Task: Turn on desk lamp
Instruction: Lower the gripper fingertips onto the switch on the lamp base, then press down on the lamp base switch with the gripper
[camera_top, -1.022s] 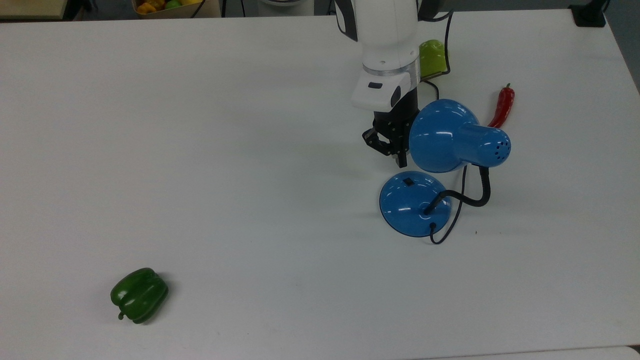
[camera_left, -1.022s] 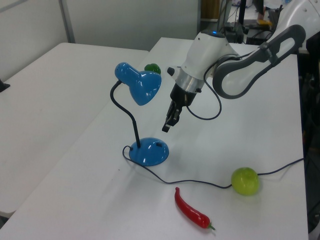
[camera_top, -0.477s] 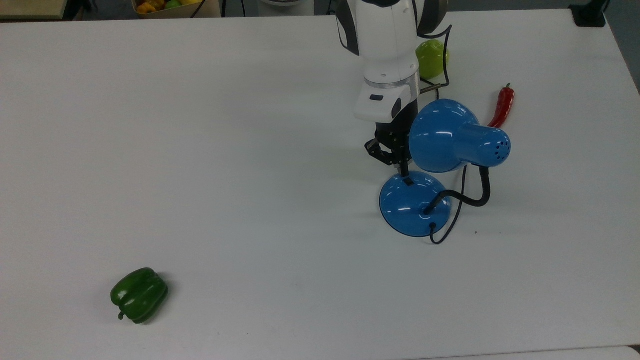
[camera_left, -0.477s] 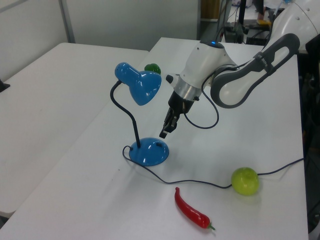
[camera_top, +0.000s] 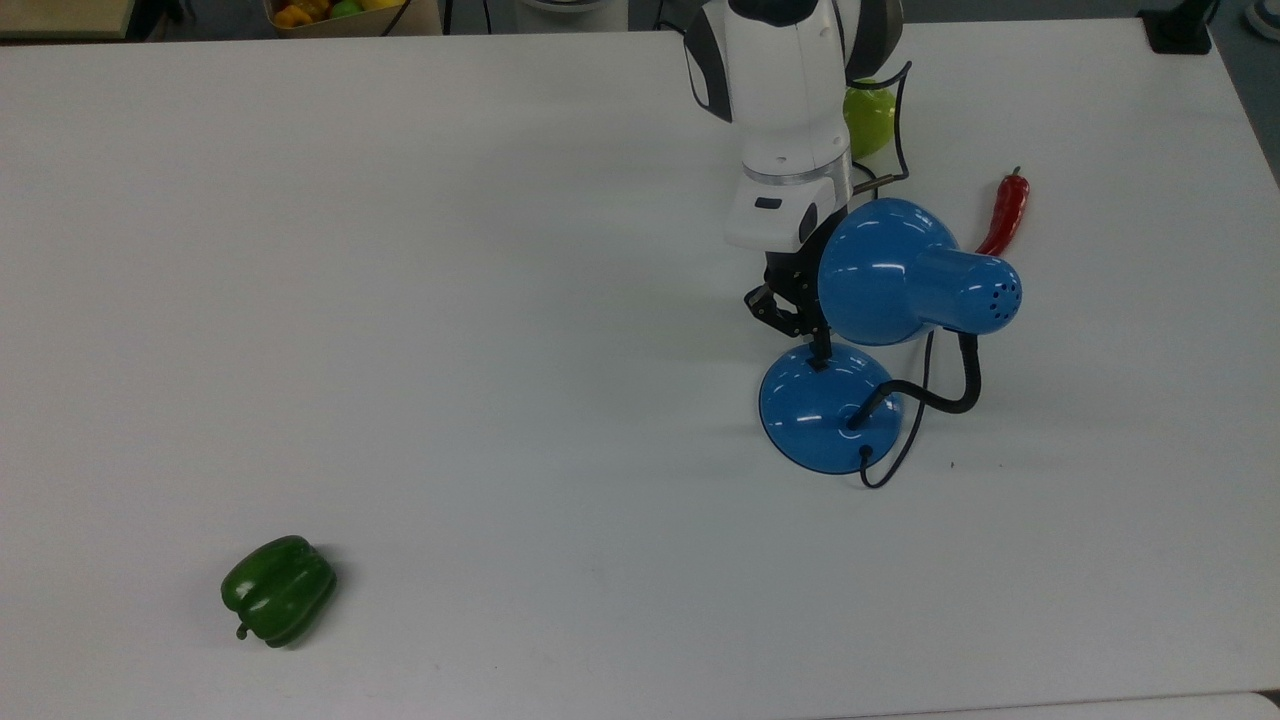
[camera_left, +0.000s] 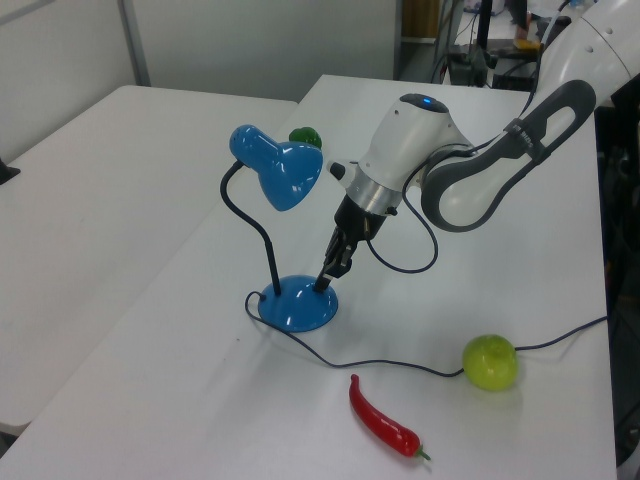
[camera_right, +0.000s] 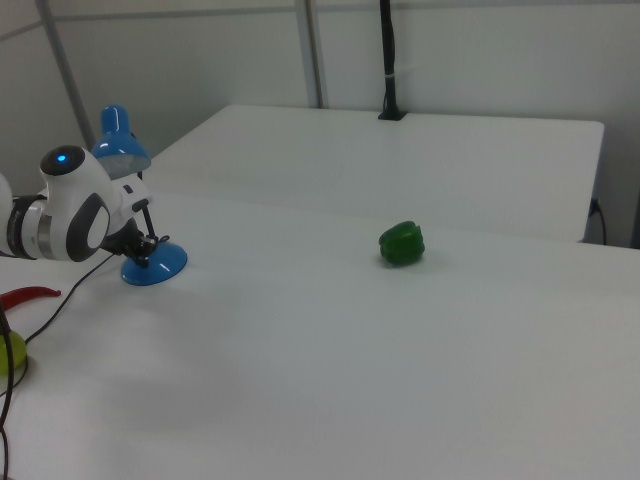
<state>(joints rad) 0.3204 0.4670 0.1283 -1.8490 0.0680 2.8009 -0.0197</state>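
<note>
White table (camera_top: 400, 300) underfoot, matte, evenly lit. Second white table (camera_right: 420, 150) at 12 o'clock in right view, narrow gap between. Pale wall panels (camera_right: 480, 50) behind, black pole (camera_right: 387, 60) clamped at far edge. Crate of produce (camera_top: 340, 15) at 11 o'clock in top view.

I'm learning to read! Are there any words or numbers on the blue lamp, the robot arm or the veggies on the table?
No words or numbers can be read anywhere.
desk lamp: plain glossy blue, no label.
robot arm: a blue light, no writing.
green pepper, red chili: no stickers.
</note>
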